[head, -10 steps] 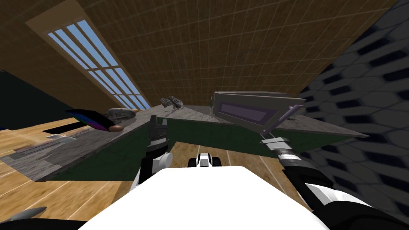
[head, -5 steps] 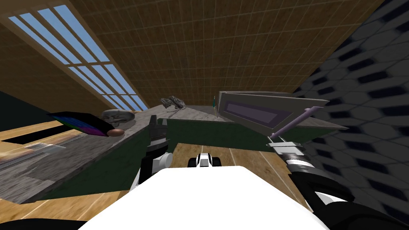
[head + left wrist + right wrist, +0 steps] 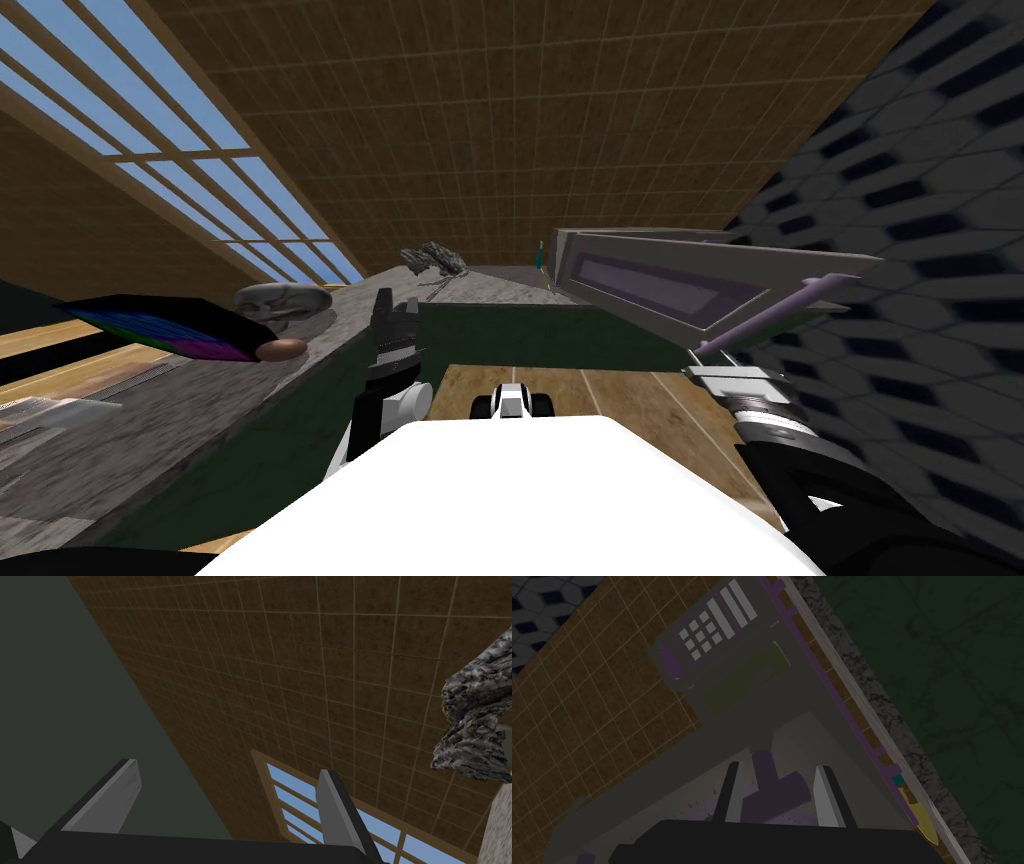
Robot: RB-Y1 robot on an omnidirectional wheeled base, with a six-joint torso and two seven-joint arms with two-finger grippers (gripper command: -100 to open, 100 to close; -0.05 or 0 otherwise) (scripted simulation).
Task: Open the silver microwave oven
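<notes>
At the purple handle [image 3: 779, 791] of the grey microwave [image 3: 620, 245], the right claw [image 3: 777, 776] is open, its fingers spread apart and not clamped on the bar, low at the right of the head view. The microwave sits on the tabletop [image 3: 490, 283], right of centre in that frame and close to the dark patterned wall [image 3: 920, 250]. Its door [image 3: 650, 285], with a purple window, slants out toward the claw. In the right wrist view a paler wedge shows between door and body, so the door looks partly swung off. What is inside cannot be told.

A keypad [image 3: 712, 626] of pale keys sits on the microwave's front; any marks on the keys cannot be read. A knife [image 3: 919, 813] with a teal grip and a yellowish blade lies on the tabletop just beside the microwave, on the side away from the handle.

The tabletop is mottled grey on top with a dark green front. The left claw [image 3: 393, 300] is released, fingers spread apart, left of centre at the tabletop's edge. Beyond it on the tabletop stands a lumpy grey thing [image 3: 432, 257]. Further left lie a rounded grey thing [image 3: 285, 298], a small brown oval [image 3: 283, 350] and a dark slab [image 3: 160, 325] with rainbow colours. A window [image 3: 150, 130] fills the upper left of the frame.
</notes>
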